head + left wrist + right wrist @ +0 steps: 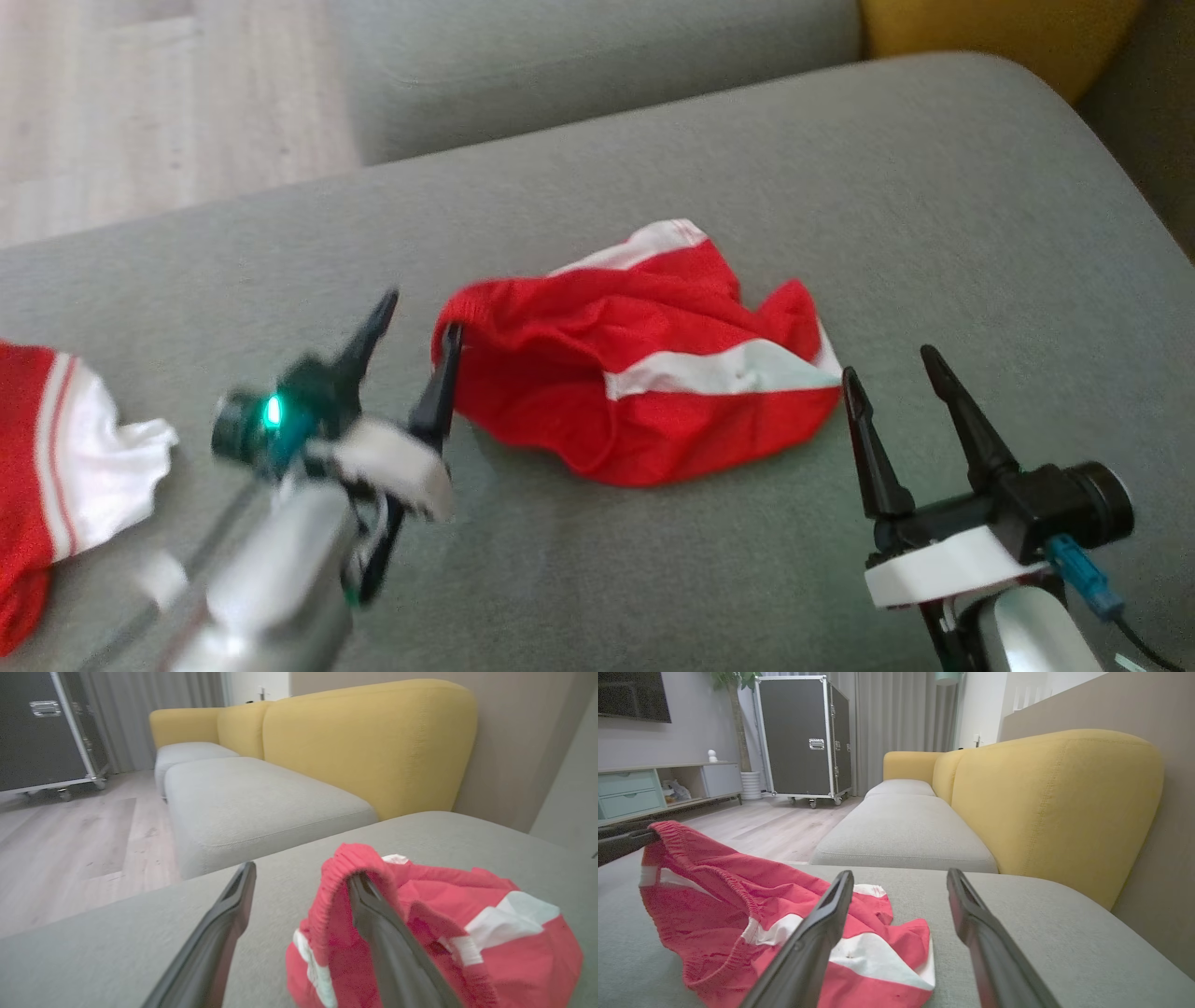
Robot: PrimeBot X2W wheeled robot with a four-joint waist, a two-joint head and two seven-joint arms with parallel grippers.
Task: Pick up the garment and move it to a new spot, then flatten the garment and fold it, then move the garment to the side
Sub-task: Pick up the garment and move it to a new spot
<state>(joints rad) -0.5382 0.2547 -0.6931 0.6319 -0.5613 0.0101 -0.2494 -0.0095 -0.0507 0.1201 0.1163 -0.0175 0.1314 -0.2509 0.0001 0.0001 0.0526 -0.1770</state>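
The garment (653,373), red shorts with white stripes, lies crumpled in the middle of the grey sofa cushion (934,205). My left gripper (420,315) is open at its left edge. The elastic waistband (341,858) hangs lifted over one finger (373,914), and the other finger (229,905) stands apart over bare cushion. My right gripper (889,364) is open just right of the garment's right corner, holding nothing. In the right wrist view the garment (714,896) lies left of and behind that gripper (900,874), with the left arm's finger (621,842) holding up the waistband.
A second red and white garment (56,457) lies at the cushion's left edge. Wooden floor (140,103) lies beyond the cushion at the far left. Another grey seat (252,798) and yellow backrests (373,742) stand further back. A black wheeled case (803,737) stands across the room.
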